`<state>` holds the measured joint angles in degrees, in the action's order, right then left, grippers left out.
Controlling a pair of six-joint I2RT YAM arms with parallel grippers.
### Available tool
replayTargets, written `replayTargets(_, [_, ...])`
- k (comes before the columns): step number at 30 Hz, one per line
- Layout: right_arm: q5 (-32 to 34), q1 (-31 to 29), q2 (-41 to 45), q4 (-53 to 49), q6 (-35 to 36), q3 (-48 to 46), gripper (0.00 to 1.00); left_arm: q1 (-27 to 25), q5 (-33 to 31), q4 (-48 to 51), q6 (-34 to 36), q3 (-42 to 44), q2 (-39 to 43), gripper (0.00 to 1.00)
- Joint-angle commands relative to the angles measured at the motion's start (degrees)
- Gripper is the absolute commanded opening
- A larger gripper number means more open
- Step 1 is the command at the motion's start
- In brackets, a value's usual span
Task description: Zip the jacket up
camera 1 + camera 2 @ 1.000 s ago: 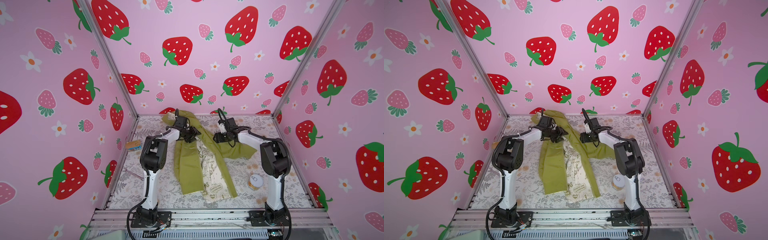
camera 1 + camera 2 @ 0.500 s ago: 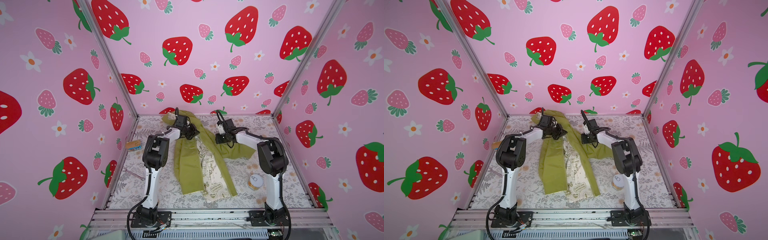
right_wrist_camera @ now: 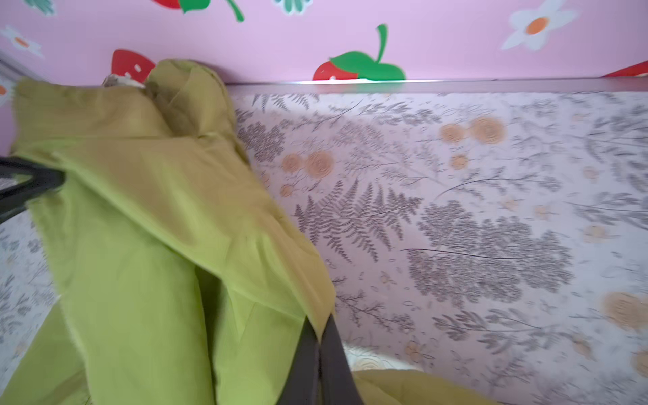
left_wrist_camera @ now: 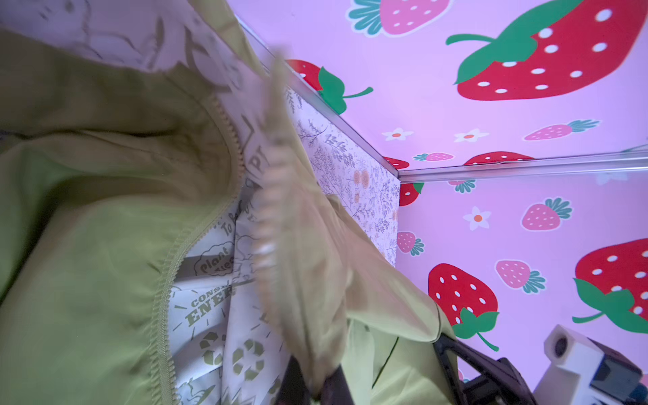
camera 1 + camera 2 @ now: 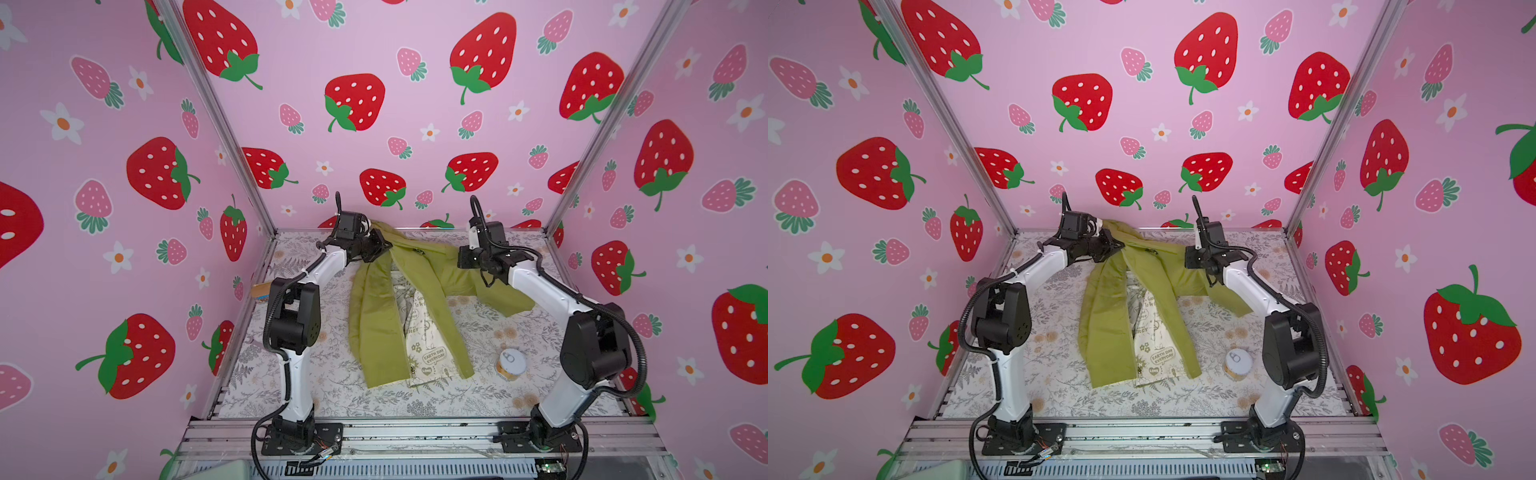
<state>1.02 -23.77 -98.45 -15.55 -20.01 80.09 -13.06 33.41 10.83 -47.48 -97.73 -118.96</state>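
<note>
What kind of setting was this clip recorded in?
Most likely a purpose-built robot test booth, not a home: pink strawberry-print wall panels in aluminium framing, two white-and-black robot arms bolted to a metal rail, a floral-print tabletop holding an olive-green hooded jacket.

The jacket (image 5: 374, 332) is thin, creased, matt olive cloth; the front rail (image 5: 415, 436) is bare ribbed metal.

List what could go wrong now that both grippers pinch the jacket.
Left gripper and right gripper pinch only thin folds of the jacket; fabric may slip out when pulled. The zipper halves lie apart, so tugging could twist them further. Dragged fabric might topple the can.
</note>
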Motion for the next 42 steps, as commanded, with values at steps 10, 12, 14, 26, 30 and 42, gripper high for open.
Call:
replayTargets(10, [8.56, 4.43, -10.68, -12.73, -2.48, 9.88, 0.04, -0.89, 1.8, 8.27, 2.82, -23.87, -15.94, 0.01])
replayTargets(12, [7.02, 4.42, -10.95, -12.86, -2.62, 10.37, 0.22, -0.85, 0.93, 11.07, 3.89, -28.51, -18.6, 0.18])
replayTargets(14, [5.48, 4.26, -9.06, -11.38, -2.84, 8.84, 0.4, -0.71, -0.5, 13.79, 5.39, -31.43, -19.64, 0.4])
replayTargets(26, [-1.38, -2.6, 5.16, -7.76, -1.87, -7.02, 0.62, -0.83, -13.64, 18.57, 15.83, -6.84, 3.98, 0.65])
replayTargets(30, [-1.92, -7.86, 8.21, -6.84, -2.86, -14.82, 0.64, -0.78, -16.68, 20.1, 19.38, 5.54, 11.23, 0.66])
replayTargets(42, [2.28, -17.52, 5.91, -1.78, -8.6, -25.03, 0.51, -1.57, -16.58, 13.84, 19.67, 25.41, 14.98, 0.39])
